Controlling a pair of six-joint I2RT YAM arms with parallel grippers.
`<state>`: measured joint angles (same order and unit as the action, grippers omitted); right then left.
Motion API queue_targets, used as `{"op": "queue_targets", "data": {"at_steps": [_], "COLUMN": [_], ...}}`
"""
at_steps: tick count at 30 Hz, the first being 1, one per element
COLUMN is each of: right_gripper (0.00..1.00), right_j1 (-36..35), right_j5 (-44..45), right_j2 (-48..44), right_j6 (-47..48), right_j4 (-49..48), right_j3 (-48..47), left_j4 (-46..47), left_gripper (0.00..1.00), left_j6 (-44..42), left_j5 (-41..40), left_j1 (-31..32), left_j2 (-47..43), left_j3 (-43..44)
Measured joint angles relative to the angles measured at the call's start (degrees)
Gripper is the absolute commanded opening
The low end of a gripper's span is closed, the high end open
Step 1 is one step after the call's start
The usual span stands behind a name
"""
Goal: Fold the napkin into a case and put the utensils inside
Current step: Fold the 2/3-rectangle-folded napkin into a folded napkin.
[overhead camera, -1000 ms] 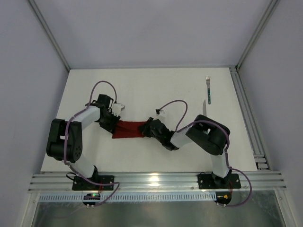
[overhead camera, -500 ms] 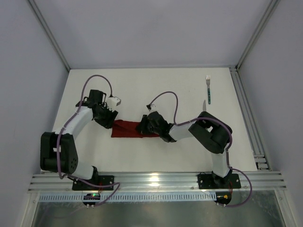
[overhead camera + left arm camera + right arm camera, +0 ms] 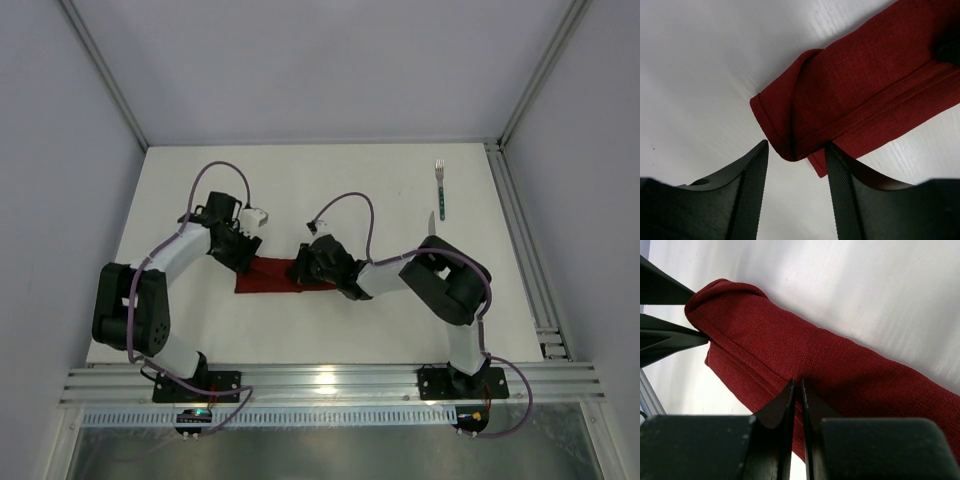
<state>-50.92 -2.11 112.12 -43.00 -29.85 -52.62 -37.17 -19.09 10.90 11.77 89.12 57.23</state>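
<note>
Red linen-like weave filled both wrist views, where the napkin [image 3: 865, 85] lay folded into a narrow strip, its lengthwise seams and the rolled, tucked layers at its left end clear there, whereas the overhead camera showed only a small dark red bar. The left wrist view showed the left tool [image 3: 796, 149] with its ribbed fingers [image 3: 750, 192] held apart, the strip's end lying in the gap. The right wrist view showed the right tool [image 3: 797, 384] almost closed to a thin slit, tips on the cloth; whether they pinched a fold I could not tell. Only the overhead view took in the fork [image 3: 439, 186], far back on the right, and the knife [image 3: 431, 223] just nearer, partly hidden behind the right arm [image 3: 445, 280], both well apart from the napkin. The white worktop [image 3: 350, 190] sat between pale grey walls [image 3: 320, 70], with aluminium rails [image 3: 330, 380] along its near edge. The left arm [image 3: 170, 255] bent out and back in towards the strip's left end; the right arm folded back on itself and reached left to about the strip's middle.
</note>
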Motion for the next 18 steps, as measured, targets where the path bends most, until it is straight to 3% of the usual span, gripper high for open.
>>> {"op": "queue_targets", "data": {"at_steps": [4,11,17,18], "right_gripper": [0.16,0.16,0.26,0.44], "right_j1": [0.0,-0.1,-0.2,-0.2], "right_j5": [-0.5,-1.7,-5.3,-6.2], "right_j2": [-0.8,-2.3,-5.1,-6.2], "right_j6": [2.5,10.7,22.1,24.9], "right_j4": [1.6,7.0,10.4,10.9], "right_j3": [-0.3,-3.6,-5.4,-5.4], "left_j4": [2.2,4.4,5.8,6.0], "left_gripper": [0.39,0.01,0.00,0.00], "left_j6": [0.9,0.6,0.2,0.2], "left_j5": [-3.3,-5.4,-7.8,-8.0], "left_j1": [2.1,5.1,5.1,5.1], "left_j2": [-0.2,-0.5,-3.0,-3.3], "left_j3": [-2.8,-5.6,-7.3,-7.5]}}
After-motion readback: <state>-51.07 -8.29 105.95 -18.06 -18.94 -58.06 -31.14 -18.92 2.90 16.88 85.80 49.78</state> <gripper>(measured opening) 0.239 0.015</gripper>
